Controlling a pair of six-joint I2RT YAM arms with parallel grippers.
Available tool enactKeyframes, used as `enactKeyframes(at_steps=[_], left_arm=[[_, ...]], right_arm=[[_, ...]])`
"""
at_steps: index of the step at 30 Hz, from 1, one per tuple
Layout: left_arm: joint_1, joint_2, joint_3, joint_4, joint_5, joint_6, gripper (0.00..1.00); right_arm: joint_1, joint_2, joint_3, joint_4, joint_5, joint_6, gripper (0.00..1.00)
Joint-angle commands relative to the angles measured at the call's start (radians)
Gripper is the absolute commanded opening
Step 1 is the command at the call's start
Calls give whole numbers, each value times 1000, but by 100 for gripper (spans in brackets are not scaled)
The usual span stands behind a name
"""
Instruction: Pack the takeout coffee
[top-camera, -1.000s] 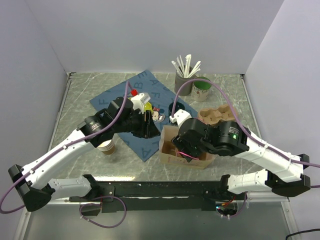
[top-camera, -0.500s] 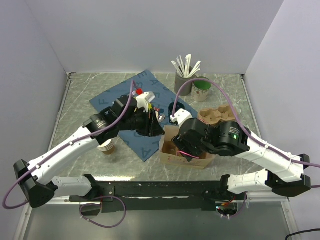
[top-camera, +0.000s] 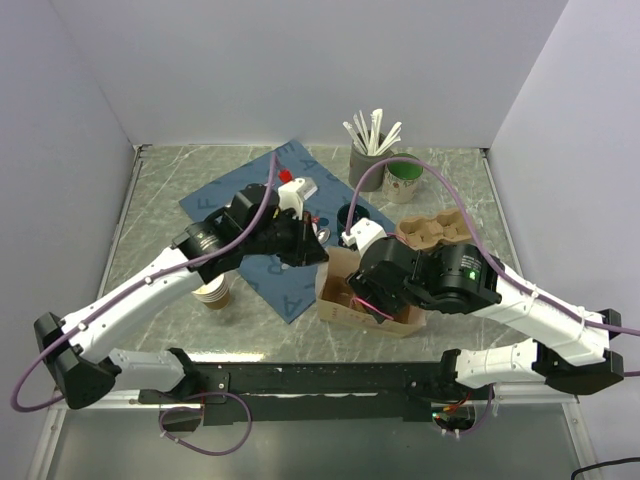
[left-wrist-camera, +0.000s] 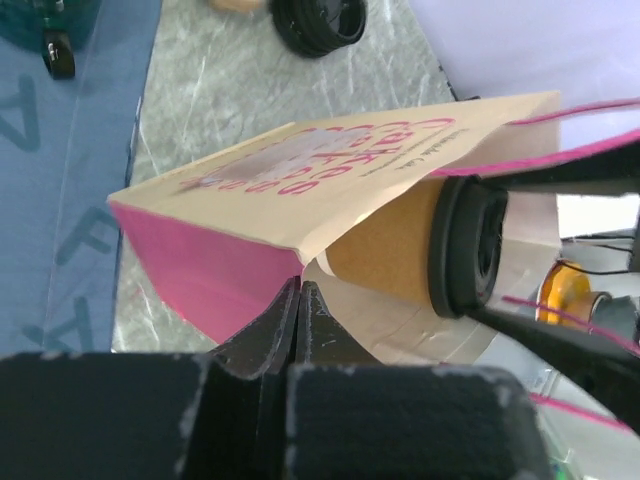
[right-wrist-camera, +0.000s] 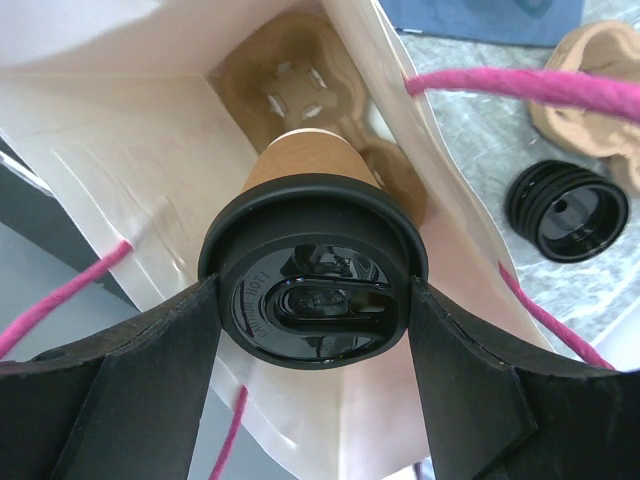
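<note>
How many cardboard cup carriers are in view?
2. One carrier lies inside the paper bag, below the coffee cup; the other carrier sits on the table beside the bag. Nested ones may hide.

Brown black-lidded takeout coffee (right-wrist-camera: 313, 260), pink-lettered bag (left-wrist-camera: 300, 175)

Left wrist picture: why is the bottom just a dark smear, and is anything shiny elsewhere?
Left wrist view: that smear is the left gripper, too near the lens to focus; the paper bag print is soft too. Right wrist view: the takeout coffee lid shows glossy highlights. Top view: even light, sharp.
</note>
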Motion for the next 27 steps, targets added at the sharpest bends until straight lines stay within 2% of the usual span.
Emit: enactKeyframes(at_steps=[1, 9, 15, 22, 27], left_arm=[[-8, -133, -34, 104, 7, 94, 1], [-14, -193, -129, 112, -29, 150, 1], [-29, -340, -293, 268, -52, 147, 1], [-31, -368, -329, 253, -20, 167, 1], [-43, -437, -376, 307, -68, 214, 1]], right_arm=[[9, -40, 33, -51, 50, -87, 45], [50, 4, 43, -35, 81, -131, 45], [116, 29, 33, -6, 184, -149, 45], [225, 55, -23, 54, 196, -147, 45], [257, 102, -25, 57, 256, -114, 45]])
